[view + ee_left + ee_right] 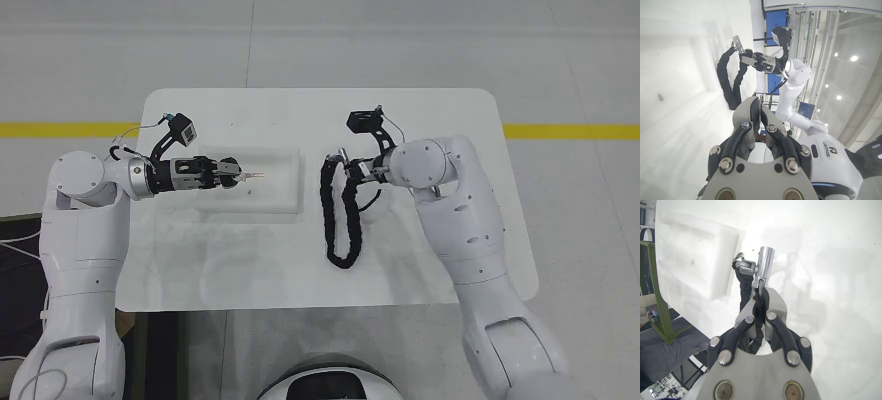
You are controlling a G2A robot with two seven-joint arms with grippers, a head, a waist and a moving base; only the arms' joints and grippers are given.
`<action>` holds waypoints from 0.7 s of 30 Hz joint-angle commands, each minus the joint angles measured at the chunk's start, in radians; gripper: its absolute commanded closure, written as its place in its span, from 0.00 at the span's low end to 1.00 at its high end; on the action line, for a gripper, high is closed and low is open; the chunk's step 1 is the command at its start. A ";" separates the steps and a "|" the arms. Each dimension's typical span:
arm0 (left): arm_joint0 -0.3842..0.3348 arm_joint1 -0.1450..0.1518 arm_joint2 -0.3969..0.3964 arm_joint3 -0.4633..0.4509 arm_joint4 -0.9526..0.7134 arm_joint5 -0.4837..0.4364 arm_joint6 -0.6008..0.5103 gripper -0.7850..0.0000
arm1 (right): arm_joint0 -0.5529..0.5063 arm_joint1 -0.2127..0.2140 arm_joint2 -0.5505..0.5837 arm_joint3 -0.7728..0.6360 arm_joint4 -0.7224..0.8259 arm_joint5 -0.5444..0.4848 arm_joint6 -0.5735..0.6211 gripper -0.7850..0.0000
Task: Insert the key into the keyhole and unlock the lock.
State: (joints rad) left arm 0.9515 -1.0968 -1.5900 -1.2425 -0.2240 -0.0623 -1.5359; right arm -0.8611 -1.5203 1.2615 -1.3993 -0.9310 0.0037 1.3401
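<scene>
Left pincer (760, 103) is pinching a thin silver key (258, 176), blade sticking out ahead of it above a white foam tray (280, 195). Right pincer (762, 294) is clamping the lock (764, 262): shiny steel barrel (738, 45) just beyond it, black-sleeved cable (345, 225) looping behind.

Top camera looks straight down on the table (250, 270); both wrist cameras, close in, share the lock (763, 262)

Black-sleeved cable lock (343, 222) looped on bench (450, 250), chrome cylinder (765, 262) end held by right end effector (761, 298). Thin key (759, 103) clamped in left end effector (238, 174), tip pointed toward cylinder.
</scene>
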 commanded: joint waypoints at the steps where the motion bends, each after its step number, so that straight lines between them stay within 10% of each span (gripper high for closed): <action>1: 0.000 0.000 0.000 0.000 0.000 0.000 0.000 1.00 | -0.024 0.005 0.023 -0.027 0.025 -0.021 0.023 1.00; 21: 0.000 0.000 0.000 0.000 0.000 0.000 0.000 1.00 | -0.143 0.036 0.080 -0.119 -0.044 -0.029 -0.067 1.00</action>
State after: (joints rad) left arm 0.9515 -1.0968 -1.5900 -1.2425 -0.2240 -0.0623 -1.5359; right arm -0.9572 -1.4850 1.3421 -1.4874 -0.9853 -0.0167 1.2943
